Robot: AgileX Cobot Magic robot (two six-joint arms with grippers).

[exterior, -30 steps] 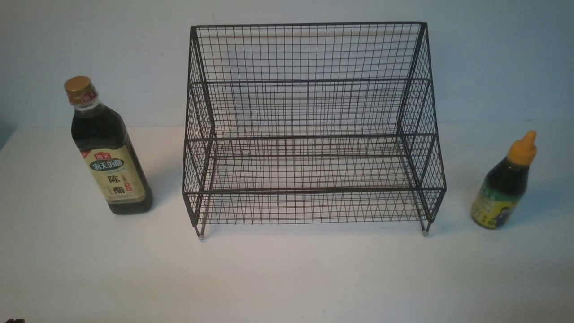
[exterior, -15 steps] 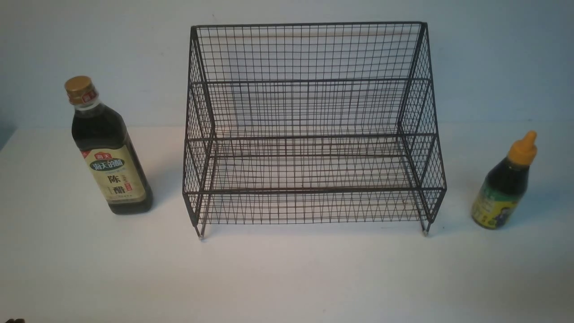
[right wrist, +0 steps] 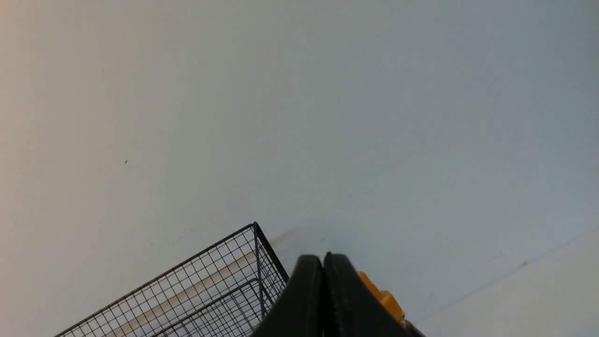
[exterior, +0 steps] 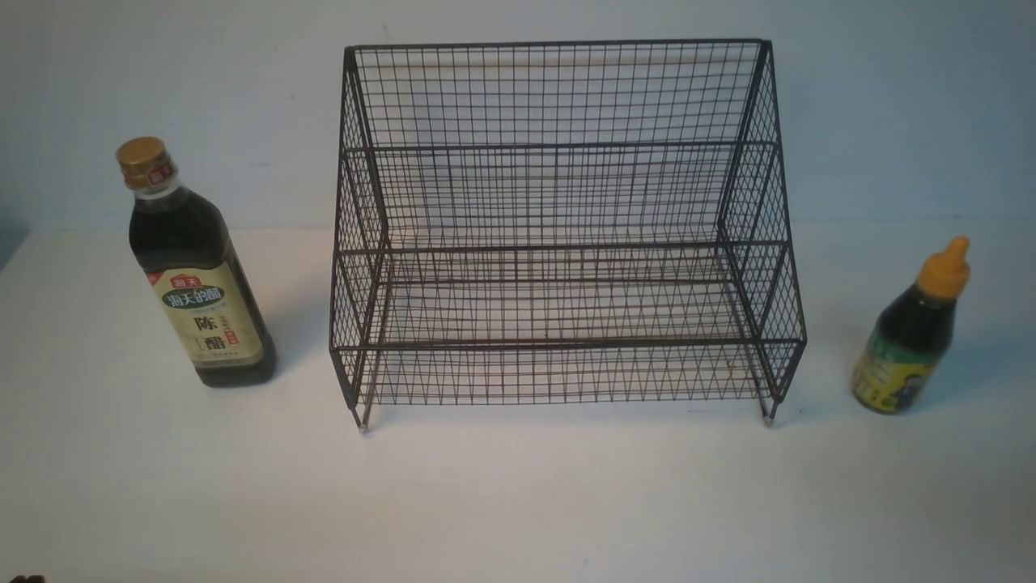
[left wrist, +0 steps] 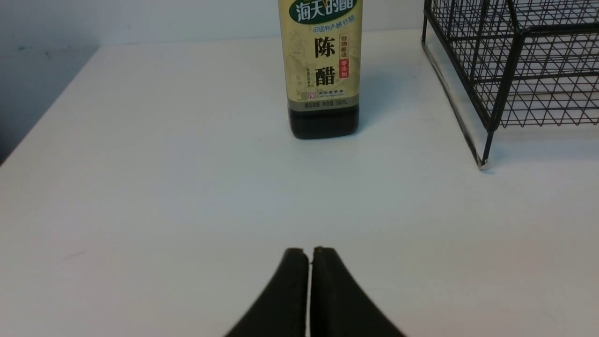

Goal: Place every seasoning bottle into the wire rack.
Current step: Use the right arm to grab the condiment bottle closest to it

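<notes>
The tall gold-capped bottle (exterior: pixel 198 275) stands upright left of the empty wire rack (exterior: pixel 558 146) and the short orange-capped bottle (exterior: pixel 910 340) stands right of it, both on the white table (exterior: pixel 518 502) and clear of the mesh. Neither is stowed, so the job appears unstarted. The left gripper (left wrist: pixel 310 250) and right gripper (right wrist: pixel 323 256) are each closed tight, holding nothing.

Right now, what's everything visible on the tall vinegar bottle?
The vinegar bottle stands upright on the white table, left of the black wire rack and apart from it. Clear body filled with dark liquid nearly to the neck, gold cap on with a red tag, beige label with a green brand oval and 陈醋. Only the table touches it.
</notes>
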